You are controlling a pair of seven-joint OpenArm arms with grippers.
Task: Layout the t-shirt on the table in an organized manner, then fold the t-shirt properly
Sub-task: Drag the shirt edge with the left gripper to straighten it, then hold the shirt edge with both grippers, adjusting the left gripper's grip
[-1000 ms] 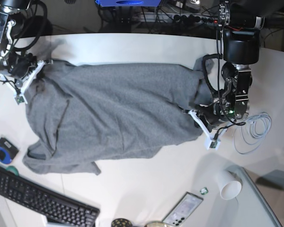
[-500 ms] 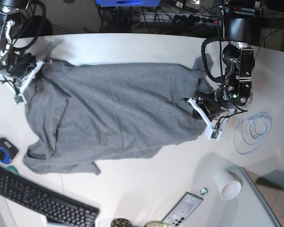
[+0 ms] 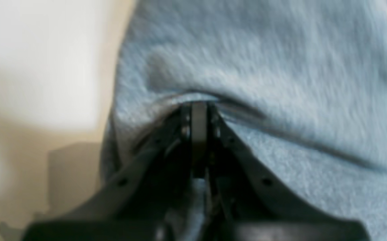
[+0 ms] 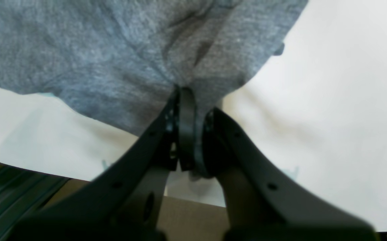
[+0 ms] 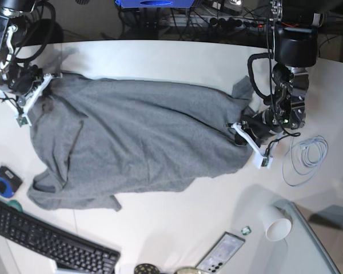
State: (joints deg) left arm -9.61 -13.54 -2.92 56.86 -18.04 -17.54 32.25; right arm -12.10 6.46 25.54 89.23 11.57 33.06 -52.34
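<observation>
Grey t-shirt [image 5: 137,140] spread crumpled across white table [image 5: 177,57], pinched at opposite ends by closed left gripper [image 3: 198,110] and closed right gripper [image 4: 185,97]; likely light, limp, wrinkle-prone, best gripped at hems, shoulder seams or corners.

My base camera looks straight down on the table [image 5: 177,228] from well above, taking in the whole t-shirt [image 5: 137,142] and both arms — the left gripper [image 5: 244,132] on that view's right, the right gripper [image 5: 36,87] on its left. My left wrist camera rides just behind its closed jaws, very near the cloth and blurred. My right wrist camera sits the same way, close over the shirt's edge with bare white tabletop beside it. Each wrist view shares with the base view only its own pinched patch of grey fabric.
</observation>
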